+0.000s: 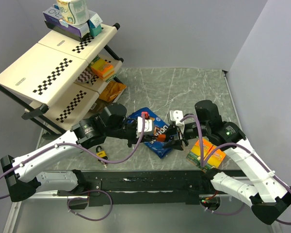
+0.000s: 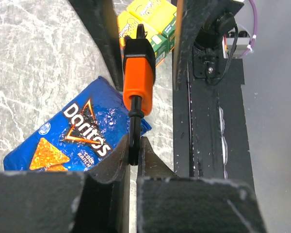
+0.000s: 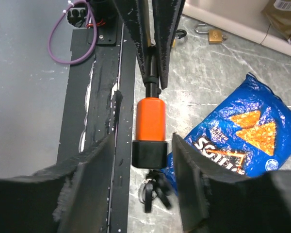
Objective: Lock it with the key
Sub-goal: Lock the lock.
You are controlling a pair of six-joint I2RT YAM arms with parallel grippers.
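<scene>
Grip first: my left pincer (image 2: 134, 156) is pressed together on the thin black stem of the orange lock (image 2: 139, 73), holding it off the counter (image 2: 34, 53) beside the Doritos bag (image 2: 72, 138). My right pincer (image 3: 146, 131) is spread, one finger either side of the lock's black end cap, with a slight gap on each side. Dark rings (image 3: 154, 191) hang by that cap; I cannot tell whether a key sits in it. A brass padlock (image 3: 214, 35) lies well apart.
</scene>
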